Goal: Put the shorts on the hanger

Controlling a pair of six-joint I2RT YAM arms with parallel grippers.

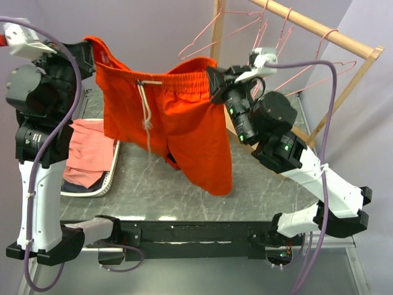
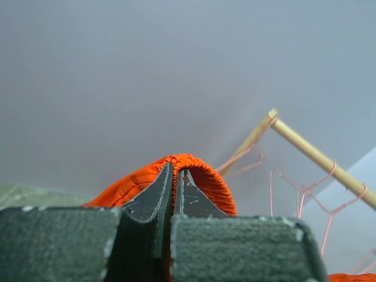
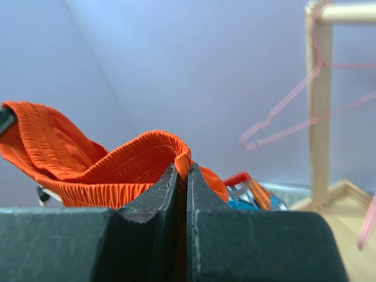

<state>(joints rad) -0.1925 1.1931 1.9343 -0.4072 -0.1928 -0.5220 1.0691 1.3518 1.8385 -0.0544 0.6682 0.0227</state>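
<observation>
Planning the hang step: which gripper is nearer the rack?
Right. The right gripper holds the shorts right beside the rack; the left gripper holds their other end, farther off.

Bright, even, diffuse light from above; shadows soft and weak on the surface [image 1: 258,178], slight sheen on the stone. Overhead view sharp, mild wide-angle stretch toward the corners. Orange of the shorts [image 1: 184,123] heavily saturated, fold detail partly flattened. Wrist views: left end effector [image 2: 177,170] and right end effector [image 3: 183,170] close to the lens, soft and grainy. Wooden rack [image 3: 320,106] slightly out of focus. Wall [image 2: 176,59] darker toward the edges.
</observation>
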